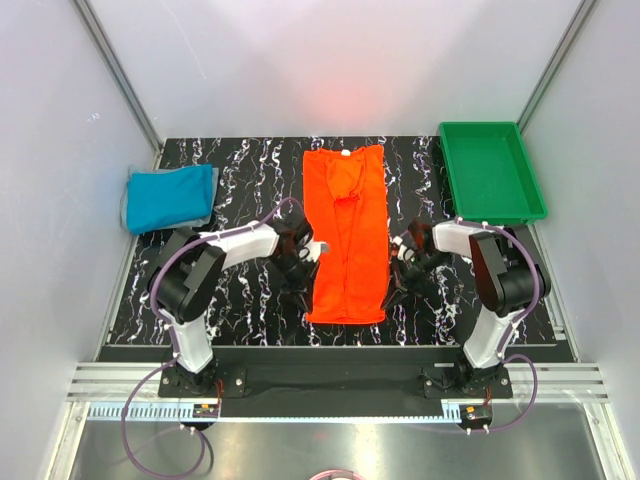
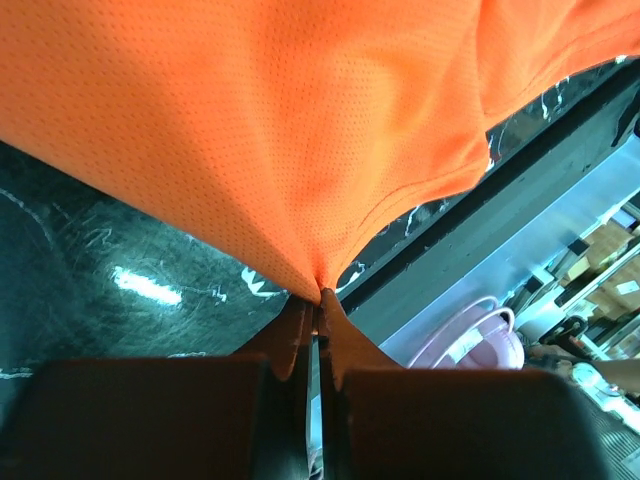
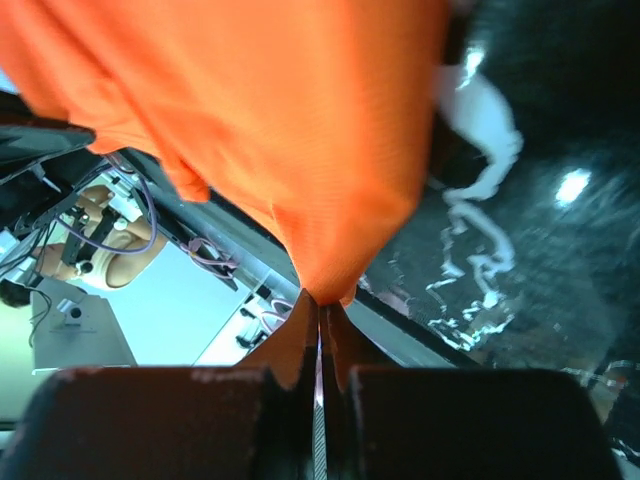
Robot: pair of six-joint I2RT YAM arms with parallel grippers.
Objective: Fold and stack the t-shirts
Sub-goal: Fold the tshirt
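Orange t-shirt: mid-bench, narrowed to a long lengthwise strip, fine mesh, lightly rumpled. Teal t-shirt: folded, far-left corner. Left claw and right claw each pinched tight on an orange side edge. Judged left to do: crosswise folds, then stacking.

Right fingers pinched on orange-red t-shirt, black marbled table beyond
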